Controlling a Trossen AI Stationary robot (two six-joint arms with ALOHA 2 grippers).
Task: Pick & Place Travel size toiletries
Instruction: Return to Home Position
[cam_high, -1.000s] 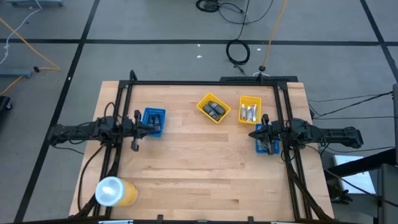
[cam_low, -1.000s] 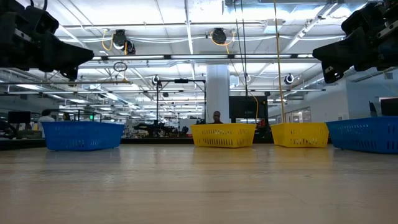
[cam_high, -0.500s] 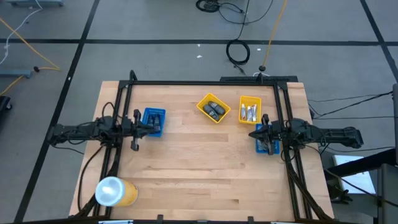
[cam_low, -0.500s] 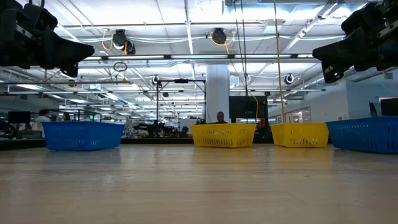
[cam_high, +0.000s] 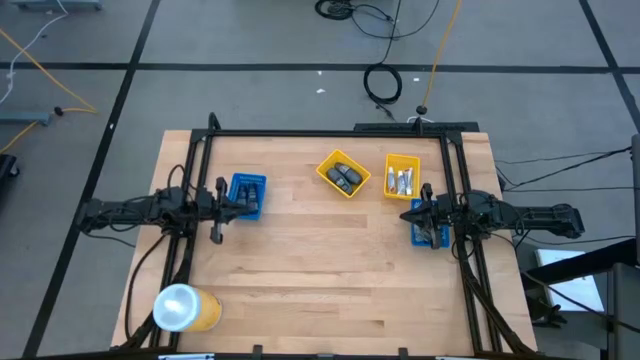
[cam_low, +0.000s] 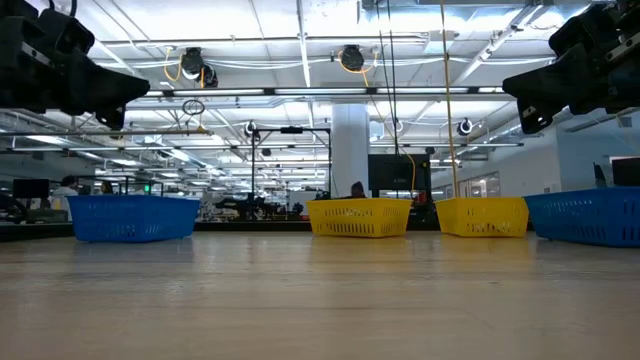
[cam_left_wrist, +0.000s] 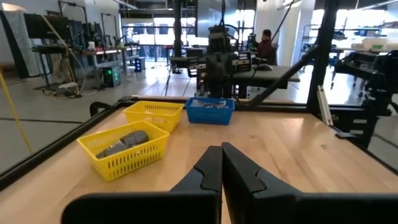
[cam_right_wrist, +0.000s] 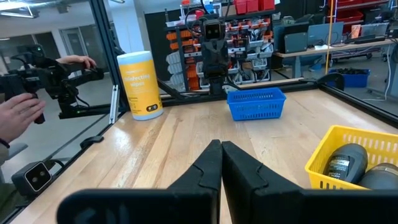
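Note:
Dark oblong bottles (cam_high: 345, 178) lie in the middle yellow tray (cam_high: 328, 163). Silvery-white tubes (cam_high: 402, 181) lie in the yellow tray (cam_high: 402, 160) to its right. My left gripper (cam_high: 254, 201) hangs shut and level above the left blue tray (cam_high: 247, 181); its fingers (cam_left_wrist: 211, 163) meet with nothing between them. My right gripper (cam_high: 407, 214) hangs shut and level above the right blue tray (cam_high: 432, 238); its fingers (cam_right_wrist: 211, 158) also meet on nothing. In the low view both grippers (cam_low: 118, 95) (cam_low: 522, 98) stand well above the table.
A yellow canister of wipes with a whitish top (cam_high: 186, 308) stands at the table's near left corner. A dark frame (cam_high: 330, 132) runs along the far and side edges. Bare wood (cam_high: 330, 260) stretches between the arms and toward the near edge. A person's hand (cam_right_wrist: 18, 115) shows beyond the table.

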